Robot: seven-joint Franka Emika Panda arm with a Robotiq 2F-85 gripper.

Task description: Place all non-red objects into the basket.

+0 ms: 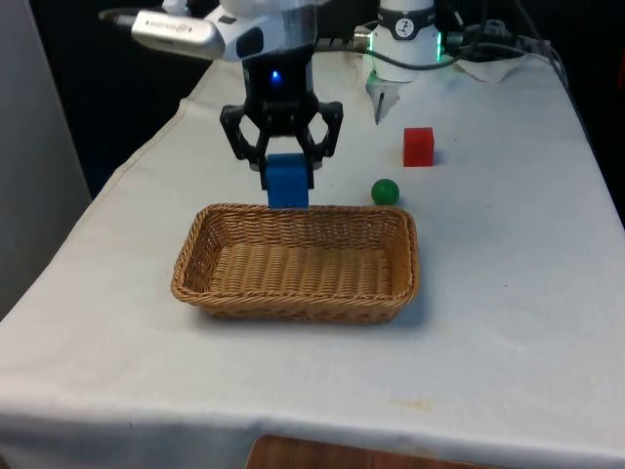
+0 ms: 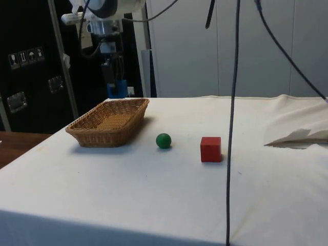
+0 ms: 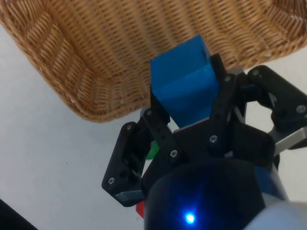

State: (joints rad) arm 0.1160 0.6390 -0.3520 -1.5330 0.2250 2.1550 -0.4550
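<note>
Holding the blue wooden block (image 1: 287, 180) pinched between my fingers, my black two-finger gripper (image 1: 283, 156) hung in the air just at the far rim of the woven wicker basket (image 1: 217, 291); the basket's open inside lay a little forward and below the block.

white-clothed table (image 1: 508, 293) carries a wicker basket (image 1: 298, 262), green ball (image 1: 385, 191) (beside it), red cube (image 1: 418, 147).

White arm (image 1: 264, 29), black tool (image 1: 282, 147) (screwed)
</note>
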